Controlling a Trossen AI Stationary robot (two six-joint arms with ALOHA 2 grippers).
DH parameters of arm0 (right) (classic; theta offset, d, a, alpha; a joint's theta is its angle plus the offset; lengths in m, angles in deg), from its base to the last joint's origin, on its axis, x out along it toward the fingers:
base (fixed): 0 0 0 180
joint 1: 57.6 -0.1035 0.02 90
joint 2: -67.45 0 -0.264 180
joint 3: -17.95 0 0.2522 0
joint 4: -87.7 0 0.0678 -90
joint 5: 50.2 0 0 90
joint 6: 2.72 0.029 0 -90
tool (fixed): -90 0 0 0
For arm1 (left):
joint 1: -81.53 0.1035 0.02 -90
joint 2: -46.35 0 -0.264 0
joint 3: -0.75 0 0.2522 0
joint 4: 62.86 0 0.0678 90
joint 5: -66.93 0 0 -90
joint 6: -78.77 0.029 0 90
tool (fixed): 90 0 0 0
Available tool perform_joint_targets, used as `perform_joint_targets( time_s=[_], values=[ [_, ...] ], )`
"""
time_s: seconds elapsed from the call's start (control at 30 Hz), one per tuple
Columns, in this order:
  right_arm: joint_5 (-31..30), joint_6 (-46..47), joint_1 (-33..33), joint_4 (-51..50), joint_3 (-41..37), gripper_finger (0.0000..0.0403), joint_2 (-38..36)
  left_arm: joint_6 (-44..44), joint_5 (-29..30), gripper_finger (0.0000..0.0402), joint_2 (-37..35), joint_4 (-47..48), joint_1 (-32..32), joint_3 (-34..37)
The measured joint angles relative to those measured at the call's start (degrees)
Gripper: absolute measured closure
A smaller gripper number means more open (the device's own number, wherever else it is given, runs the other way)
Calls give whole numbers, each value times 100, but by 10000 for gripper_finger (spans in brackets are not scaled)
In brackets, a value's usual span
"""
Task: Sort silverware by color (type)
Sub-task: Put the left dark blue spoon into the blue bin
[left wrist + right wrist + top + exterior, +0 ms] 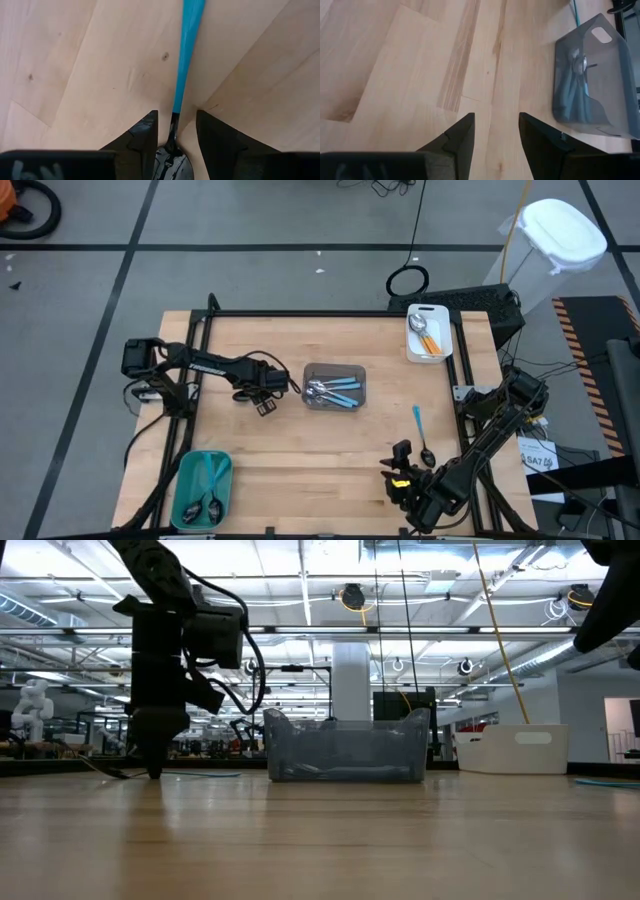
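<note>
Left gripper (175,131) fingers apart astride 1 blue-handled spoon (187,50), unclamped. Spoon likely light, thin, slippery; pinch handle near bowl. Right gripper (496,132) waits, fingers apart.

Left pincer (265,404) and right pincer (400,460) both lowered, seemingly open.

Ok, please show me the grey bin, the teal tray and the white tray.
grey bin (307,387): high view, left rim.
teal tray (205,457): high view, upper rim.
white tray (446,335): high view, right wall.
</note>
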Motion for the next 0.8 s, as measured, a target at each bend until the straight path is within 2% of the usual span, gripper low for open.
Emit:
perform_joint_targets(
  time_s=[0.23,0.5,0.8],
  values=[
    [0,-34,0,-1,0,257,0,9,2,278,2,-45,-7,11],
    [0,-34,0,-1,0,257,0,-6,-72,386,13,-195,-16,17],
    [2,-37,0,-1,0,257,0,-497,59,394,20,-217,-162,26]
  ],
)
